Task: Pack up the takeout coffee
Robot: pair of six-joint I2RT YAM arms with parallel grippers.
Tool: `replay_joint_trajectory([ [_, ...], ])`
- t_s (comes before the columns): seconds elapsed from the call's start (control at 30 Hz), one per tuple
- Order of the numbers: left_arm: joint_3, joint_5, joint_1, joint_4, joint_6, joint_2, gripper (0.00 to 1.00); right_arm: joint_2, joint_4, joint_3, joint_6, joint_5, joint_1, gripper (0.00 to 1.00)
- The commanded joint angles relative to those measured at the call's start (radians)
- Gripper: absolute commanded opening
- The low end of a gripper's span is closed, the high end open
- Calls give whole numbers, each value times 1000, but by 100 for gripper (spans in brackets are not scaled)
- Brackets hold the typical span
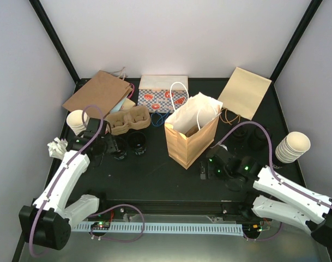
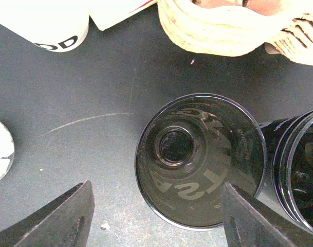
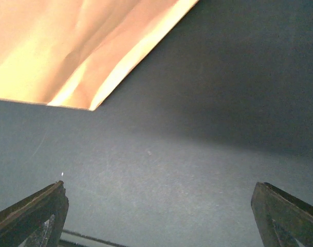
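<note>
- The open paper bag (image 1: pixel 190 136) stood just ahead and left of the right gripper (image 3: pixel 160 186), whose jaws were spread wide over the table (image 3: pixel 197 128) and held nothing.
- The cardboard tray (image 2: pixel 223 25) lay ahead of the left gripper (image 2: pixel 156 186).
- One black cup (image 2: pixel 200 159) stood upright below and just beyond that gripper's parted jaws, ungripped; its twin (image 2: pixel 300 170) stood just beside it, to the right.

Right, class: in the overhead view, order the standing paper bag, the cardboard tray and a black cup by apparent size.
standing paper bag
cardboard tray
black cup; the other black cup looks equal.
</note>
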Motion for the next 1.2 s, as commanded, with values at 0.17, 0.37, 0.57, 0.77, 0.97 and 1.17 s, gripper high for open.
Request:
replay_joint_trajectory([
  [0.17, -58, 89, 72, 104, -51, 13, 66, -108, -230, 106, 252, 325, -22, 100],
  [0.37, -81, 128, 113, 138, -47, 55, 64, -30, -253, 156, 152, 309, -183, 98],
  [0.57, -67, 194, 126, 170, -29, 135, 48, 17, -212, 197, 42, 260, -319, 95],
  [0.77, -64, 179, 130, 151, -68, 136, 9, 53, -196, 229, -43, 244, -486, 94],
  [0.97, -52, 159, 130, 37, -105, 44, 1, 115, -116, 237, -134, 193, -643, 94],
  [1.17, -97, 234, 123, -61, -115, -149, 2, 236, -52, 290, -159, 162, -687, 93],
])
